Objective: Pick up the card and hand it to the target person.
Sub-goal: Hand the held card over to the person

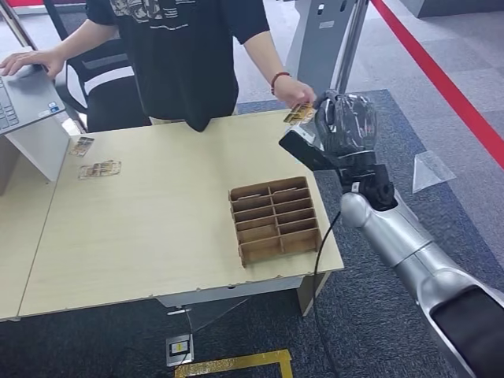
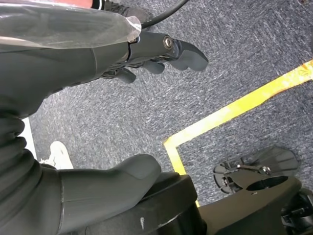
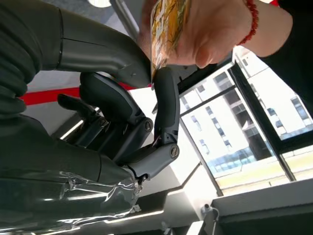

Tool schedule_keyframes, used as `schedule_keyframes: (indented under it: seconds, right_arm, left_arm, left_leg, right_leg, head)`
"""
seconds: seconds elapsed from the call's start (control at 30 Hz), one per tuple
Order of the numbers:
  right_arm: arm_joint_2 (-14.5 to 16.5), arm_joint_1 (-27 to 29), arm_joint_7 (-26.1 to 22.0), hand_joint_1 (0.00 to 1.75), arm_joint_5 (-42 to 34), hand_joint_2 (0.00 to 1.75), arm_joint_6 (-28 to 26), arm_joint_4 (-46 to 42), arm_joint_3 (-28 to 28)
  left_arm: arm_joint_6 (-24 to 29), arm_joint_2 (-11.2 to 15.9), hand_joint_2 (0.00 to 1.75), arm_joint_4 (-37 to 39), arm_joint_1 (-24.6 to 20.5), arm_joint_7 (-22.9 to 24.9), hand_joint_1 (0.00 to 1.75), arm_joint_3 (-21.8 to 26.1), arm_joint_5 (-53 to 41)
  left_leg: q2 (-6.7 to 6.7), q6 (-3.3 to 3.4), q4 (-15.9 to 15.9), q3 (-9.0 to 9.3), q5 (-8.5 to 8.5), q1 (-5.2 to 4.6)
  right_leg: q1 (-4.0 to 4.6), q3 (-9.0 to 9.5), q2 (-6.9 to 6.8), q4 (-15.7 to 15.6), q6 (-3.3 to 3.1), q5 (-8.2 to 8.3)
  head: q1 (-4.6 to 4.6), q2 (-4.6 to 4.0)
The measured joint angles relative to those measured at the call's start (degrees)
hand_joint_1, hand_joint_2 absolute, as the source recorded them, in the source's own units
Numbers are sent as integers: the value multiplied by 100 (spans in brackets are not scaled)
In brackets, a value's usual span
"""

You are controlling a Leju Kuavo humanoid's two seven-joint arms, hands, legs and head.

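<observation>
Pinched between the thumb and a finger of the right hand (image 3: 122,127), the card (image 3: 166,29) is held out beyond the table (image 1: 149,228) edge so the person's hand (image 1: 294,90) can take it, while the left hand (image 2: 110,112) hangs with fingers loosely spread, holding nothing.

Left hand over floor
Left hand (image 2: 122,117) holds nothing, fingers apart, above grey carpet (image 2: 236,54) crossed by yellow tape (image 2: 236,105).
</observation>
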Motion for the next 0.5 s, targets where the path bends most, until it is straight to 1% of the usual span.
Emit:
schedule_keyframes:
  seconds: [0.07,0.3,0.33,0.37,0.43,0.47,0.5]
  right_arm:
    - [351,-207,55,175,200,175,-75,701,150]
    - [648,-460,169,174,313,175,-56,1530,284]
    - [672,-488,175,152,317,175,-57,1625,297]
    - [689,-512,178,123,320,175,-62,1707,309]
    - [709,-538,169,39,314,175,-87,1830,329]
    - [716,-542,158,17,306,175,-108,1878,340]
    - [723,-544,141,3,297,175,-129,1924,350]
  left_arm:
    - [-1,2,175,0,-5,15,0,-3,-14]
    - [-9,17,175,0,-7,13,0,-5,-39]
    - [-16,19,175,0,-8,12,0,-5,-48]
    - [-25,21,175,0,-10,12,0,-5,-57]
    - [-40,25,175,0,-11,12,0,-5,-66]
    - [-46,27,175,0,-11,13,0,-5,-66]
    - [-50,29,175,0,-11,16,0,-5,-65]
  left_leg:
    - [0,-1,0,1,0,0]
    - [-1,-1,1,1,0,-1]
    - [-1,-1,2,1,0,-1]
    - [-1,-1,2,2,0,-1]
    - [-1,-1,2,2,0,-1]
    - [-1,-1,2,2,0,-1]
    - [-1,-1,2,2,0,-1]
  right_leg:
    - [0,-1,1,1,0,0]
    - [0,-2,0,0,0,0]
    - [-1,-2,0,0,0,0]
    - [-1,-2,0,-1,0,0]
    - [-1,-2,0,-1,0,0]
    - [-1,-2,0,-1,0,0]
    - [-1,-3,0,-1,0,0]
  head:
    - [-1,0]
    - [-2,0]
    - [-2,0]
    - [-2,0]
    - [-2,0]
    - [-2,0]
    - [-2,0]
